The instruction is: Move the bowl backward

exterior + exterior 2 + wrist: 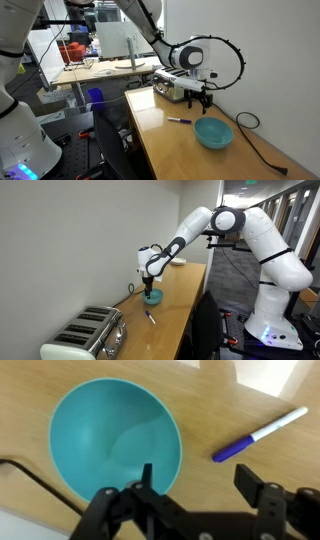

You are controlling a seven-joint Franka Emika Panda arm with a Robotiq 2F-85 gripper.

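Hovering over wooden counter (165, 135) beside white wall (60, 240), gripper (195, 485) spread wide, holding nothing, near bowl (115, 445).

Table (150, 125): long wooden top running along a pale wall (70, 240).
Toaster (85, 335): silver, slots on top, at the near end of the table in an exterior view, close to the wall.
Marker (258, 436): purple cap, white barrel, lying flat on the wood; in both exterior views it sits around mid-table, well apart from the toaster.
Cable (247, 121): black, looped on the table's right side, then trailing toward the near edge.
Background bench (105, 70): far left, cluttered, something red (72, 50) behind it.
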